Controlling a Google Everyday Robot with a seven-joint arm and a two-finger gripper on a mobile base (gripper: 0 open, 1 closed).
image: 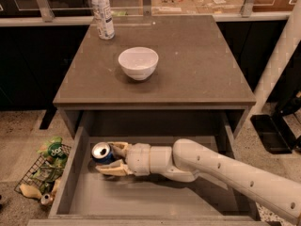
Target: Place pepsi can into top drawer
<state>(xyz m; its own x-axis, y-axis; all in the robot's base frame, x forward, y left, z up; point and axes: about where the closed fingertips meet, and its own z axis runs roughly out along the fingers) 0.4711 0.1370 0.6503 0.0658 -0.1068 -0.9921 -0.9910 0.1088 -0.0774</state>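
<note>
1. No brand name or logo can be read on the pepsi can (101,152). Only its silver top and a strip of blue side show.
2. The clear bottle (102,13) at the far left corner of the tabletop (197,69) carries a pale label whose print is too small to read. Its cap is cut off by the upper frame.
3. The gripper (106,158) reaches in from the right, inside the top drawer (141,197), which is pulled out beneath the near edge. Its cream fingers (113,169) are open around the can.
4. The can sits in the drawer's left part. Whether its base touches the drawer floor cannot be told.
5. The white bowl (138,62) stands left of the tabletop's centre, and its inside looks bare.
6. A wire basket (35,180) on the floor, left of the drawer, holds green wrappers and crumpled litter.
</note>
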